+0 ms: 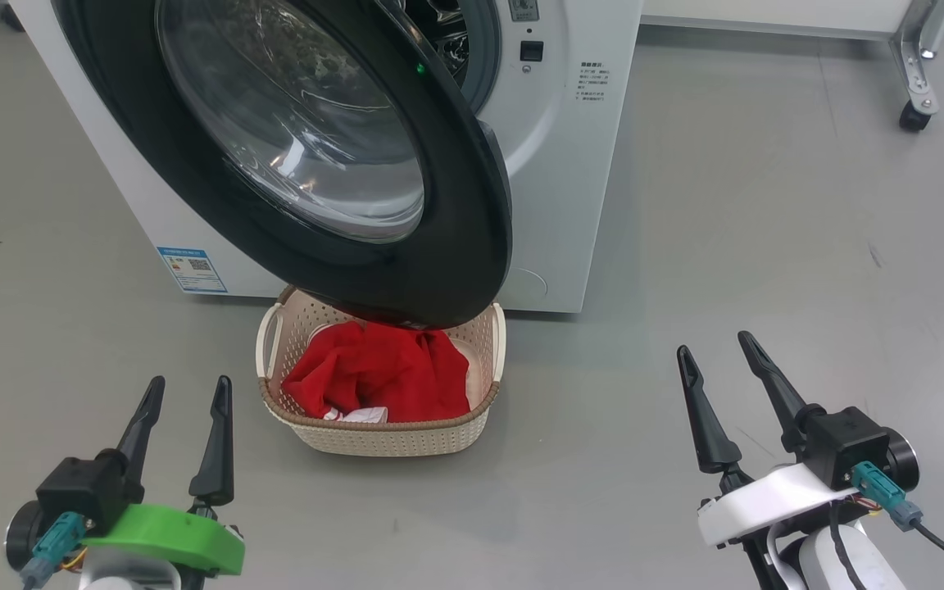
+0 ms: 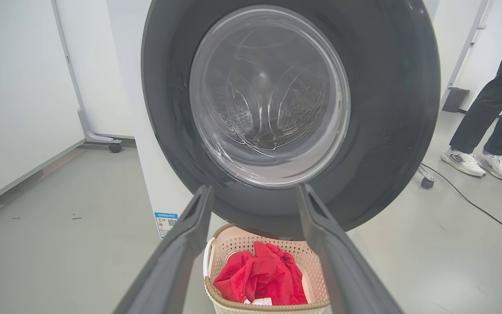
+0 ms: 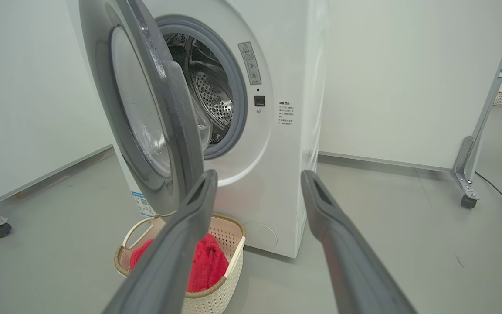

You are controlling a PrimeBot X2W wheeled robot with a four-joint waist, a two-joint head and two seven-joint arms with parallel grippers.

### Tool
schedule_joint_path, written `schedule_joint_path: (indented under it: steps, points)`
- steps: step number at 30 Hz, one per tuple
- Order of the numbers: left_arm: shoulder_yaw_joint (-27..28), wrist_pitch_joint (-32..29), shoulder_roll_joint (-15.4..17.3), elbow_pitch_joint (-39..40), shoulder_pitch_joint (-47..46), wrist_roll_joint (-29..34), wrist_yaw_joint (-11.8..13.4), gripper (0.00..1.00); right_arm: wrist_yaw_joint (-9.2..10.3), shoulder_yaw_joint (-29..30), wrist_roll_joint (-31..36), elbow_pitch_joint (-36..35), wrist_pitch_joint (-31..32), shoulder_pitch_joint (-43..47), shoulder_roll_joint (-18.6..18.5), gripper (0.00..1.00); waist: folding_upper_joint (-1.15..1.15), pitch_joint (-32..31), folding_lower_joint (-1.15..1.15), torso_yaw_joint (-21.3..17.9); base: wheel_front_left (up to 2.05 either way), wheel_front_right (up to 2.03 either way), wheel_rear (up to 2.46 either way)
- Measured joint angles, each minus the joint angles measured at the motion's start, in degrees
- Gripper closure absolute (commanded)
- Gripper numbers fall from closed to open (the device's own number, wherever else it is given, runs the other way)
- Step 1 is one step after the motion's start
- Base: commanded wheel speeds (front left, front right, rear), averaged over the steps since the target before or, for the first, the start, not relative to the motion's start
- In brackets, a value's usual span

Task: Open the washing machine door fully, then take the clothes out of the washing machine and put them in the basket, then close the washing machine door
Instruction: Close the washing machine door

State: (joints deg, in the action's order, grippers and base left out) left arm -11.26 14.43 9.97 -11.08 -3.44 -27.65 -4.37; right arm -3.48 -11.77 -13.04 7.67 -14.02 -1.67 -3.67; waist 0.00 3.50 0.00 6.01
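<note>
Left hand [image 1: 192,383] and right hand [image 1: 714,344] both hover spread and empty above the floor [image 1: 767,270], well back from the washing machine [image 1: 578,188]. The clothes [image 1: 382,373] lie in the basket [image 1: 382,424], set at the machine's foot where a short drop reaches it, under the door [image 1: 472,246] standing ajar. Probably only closing remains, and empty hands suit that push.

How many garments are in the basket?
2: a red garment fills most of the basket; a white garment peeks out under it at the near rim. Others may be hidden beneath.
</note>
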Motion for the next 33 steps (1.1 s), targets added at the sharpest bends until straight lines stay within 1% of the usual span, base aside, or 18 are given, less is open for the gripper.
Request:
schedule_joint_path:
  steps: [3, 4, 5, 7, 10, 12, 17, 21, 22, 26, 28, 32, 33]
  points:
    - [0.0, 0.0, -0.2, 0.0, 0.2, 0.6, 0.0, 0.00, -0.13, -0.1, 0.2, 0.0, 0.0, 0.0, 0.0, 0.00, 0.00, 0.1, 0.00, 0.1, 0.00, 0.00, 0.00]
    - [0.0, 0.0, -0.2, 0.0, 0.2, 0.7, -0.1, 0.00, -0.42, -0.4, 0.5, 0.0, 0.0, 0.0, -0.2, 0.31, 0.00, 0.1, 0.00, 0.1, 0.00, 0.00, 0.00]
    - [-0.1, 0.0, -0.4, 0.0, 0.2, 0.8, -0.2, 0.00, -0.60, -0.9, 1.3, -0.1, 0.0, 0.0, -0.7, 1.00, 0.00, 0.2, 0.00, 0.2, 0.00, 0.00, 0.00]
    - [-0.3, 0.0, -0.6, 0.0, 0.2, 1.0, -0.6, 0.00, -1.10, -1.8, 2.7, -0.8, 0.0, -0.1, -1.8, 1.00, 0.00, 0.4, 0.00, 0.4, 0.00, 0.00, 0.00]
    - [-0.3, 0.0, -1.2, 0.2, 0.2, 1.2, -0.7, 0.00, -1.19, -2.4, 3.0, -1.7, -0.2, -0.4, -1.9, 1.00, 0.00, 0.9, 0.00, 0.9, 0.00, 0.00, 0.00]
    - [-0.2, 0.0, -1.4, 0.4, 0.2, 1.2, -0.8, 0.00, -1.65, -3.0, 3.1, -1.8, -0.4, -1.0, -1.9, 1.00, 0.00, 1.5, 0.00, 1.2, 0.00, 0.00, 0.00]
    - [-0.4, 0.0, -1.9, 0.7, 0.1, 1.6, -1.3, 0.00, -2.42, -5.3, 3.8, -2.2, -0.4, -3.8, -2.3, 1.00, 0.00, 3.2, 0.00, 2.2, 0.00, 0.00, 0.00]
    - [-1.3, 0.0, -2.3, 1.0, -0.5, 2.0, -1.5, 0.00, -2.65, -7.5, 5.3, -2.3, -0.4, -6.6, -3.5, 1.00, 0.00, 4.8, 0.00, 3.2, 0.00, 0.00, 0.00]
    - [-1.5, 0.0, -2.4, 1.0, -0.8, 2.1, -1.6, 0.00, -3.00, -7.9, 5.6, -2.4, -0.4, -7.4, -3.7, 1.00, 0.00, 5.2, 0.00, 3.5, 0.00, 0.00, 0.00]
    - [-1.8, 0.0, -3.4, 1.2, -1.9, 2.1, -1.8, 0.00, -3.04, -10.1, 6.4, -2.5, -0.4, -11.2, -4.5, 1.00, 0.00, 7.0, 0.00, 4.9, 0.00, 0.00, 0.00]
    - [-2.1, 0.0, -3.7, 1.2, -2.2, 2.1, -2.0, 0.00, -3.38, -10.9, 6.6, -2.3, -0.4, -12.8, -5.1, 1.00, 0.00, 7.9, 0.00, 5.7, 0.00, 0.00, 0.00]
    - [-2.7, 0.0, -4.3, 1.2, -3.4, 2.1, -2.0, 0.00, -3.50, -11.5, 6.7, -1.3, 0.4, -16.1, -6.2, 1.00, 0.00, 9.7, 0.00, 7.6, 0.00, 0.00, 0.00]
    - [-2.9, 0.0, -4.9, 1.4, -4.1, 2.2, -2.1, 0.00, -3.50, -11.6, 6.8, -0.7, 0.8, -17.6, -7.0, 1.00, 0.00, 10.6, 0.00, 8.6, 0.00, 0.00, 0.00]
